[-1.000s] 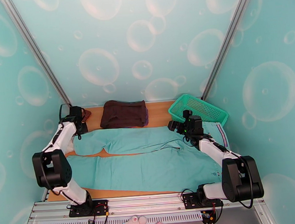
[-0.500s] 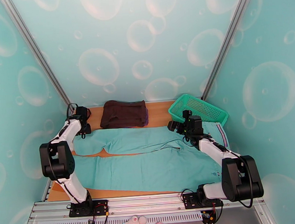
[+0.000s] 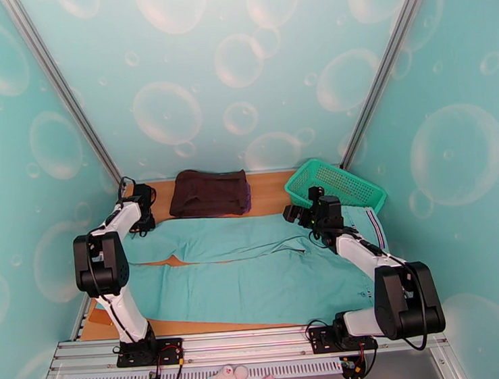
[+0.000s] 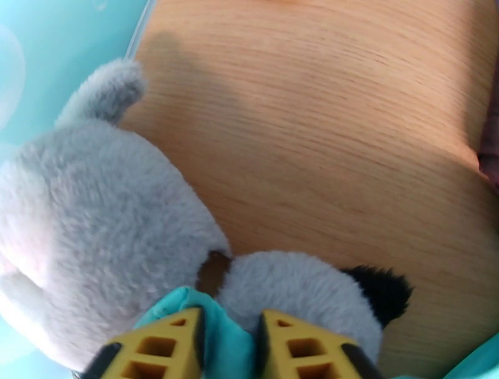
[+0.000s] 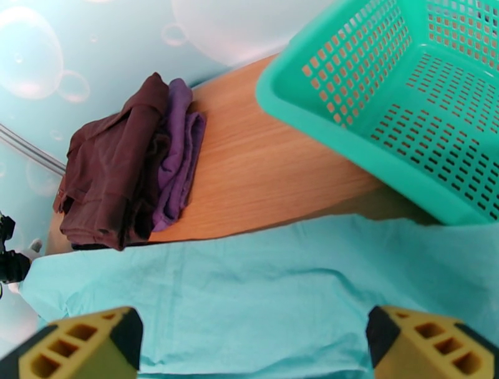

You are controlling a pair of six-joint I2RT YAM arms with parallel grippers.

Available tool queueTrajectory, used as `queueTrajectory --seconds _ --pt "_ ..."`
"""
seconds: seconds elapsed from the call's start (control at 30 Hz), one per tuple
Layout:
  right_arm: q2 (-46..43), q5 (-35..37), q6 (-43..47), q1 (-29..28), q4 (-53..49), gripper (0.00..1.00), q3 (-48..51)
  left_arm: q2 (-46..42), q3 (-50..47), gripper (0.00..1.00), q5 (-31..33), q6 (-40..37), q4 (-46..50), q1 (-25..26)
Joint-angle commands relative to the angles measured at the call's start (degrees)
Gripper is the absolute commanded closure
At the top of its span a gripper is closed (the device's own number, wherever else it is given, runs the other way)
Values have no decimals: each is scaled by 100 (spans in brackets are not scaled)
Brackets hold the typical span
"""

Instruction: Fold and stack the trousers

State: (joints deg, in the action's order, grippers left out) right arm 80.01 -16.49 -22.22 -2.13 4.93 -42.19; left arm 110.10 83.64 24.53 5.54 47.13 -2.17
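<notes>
The teal trousers (image 3: pixel 254 268) lie spread flat across the wooden table (image 3: pixel 266 192), with both legs pointing left and the striped waistband (image 3: pixel 377 223) at the right. At the far-left end of the upper leg, my left gripper (image 3: pixel 143 213) is shut. In the left wrist view its yellow fingers (image 4: pixel 168 349) pinch a fold of the trousers (image 4: pixel 227 343). My right gripper (image 3: pixel 293 213) hovers above the upper leg near the crotch. In the right wrist view it (image 5: pixel 256 355) stands open, fingers wide apart, with the trousers (image 5: pixel 249 293) lying flat beneath it.
A grey plush toy (image 4: pixel 93 218) sits right in front of the left fingers, by the table's left edge. A dark brown folded garment (image 3: pixel 209 192) over a purple one (image 5: pixel 181 149) lies at the back. The green mesh basket (image 3: pixel 333 181) stands at the back right.
The left arm's elbow has swung right and its gripper has shifted slightly nearer, to the leg end. The lower leg's left edge has pulled in a little. The right arm has not moved.
</notes>
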Motion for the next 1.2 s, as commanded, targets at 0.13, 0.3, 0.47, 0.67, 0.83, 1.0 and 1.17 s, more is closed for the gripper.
queueTrajectory --seconds 0.13,0.3,0.47,0.67,0.83,1.0,1.17 --pt "-6 76 49 54 23 1 10 -45 96 100 -356 140 260 -18" --pt "-26 80 51 63 9 1 9 -884 70 100 -697 328 -137 -5" --pt "-4 93 43 55 10 1 -4 -1751 -111 100 -639 469 -430 -3" --pt "7 29 6 60 41 1 -18 -1831 -665 100 -767 457 -587 -7" --pt "-26 8 2 58 44 1 9 -1251 -816 100 -1202 424 -658 49" --pt "-40 25 7 64 58 1 18 -906 -798 87 -973 327 -609 59" --pt "22 6 16 61 62 1 17 -926 -791 72 -959 322 -642 59"
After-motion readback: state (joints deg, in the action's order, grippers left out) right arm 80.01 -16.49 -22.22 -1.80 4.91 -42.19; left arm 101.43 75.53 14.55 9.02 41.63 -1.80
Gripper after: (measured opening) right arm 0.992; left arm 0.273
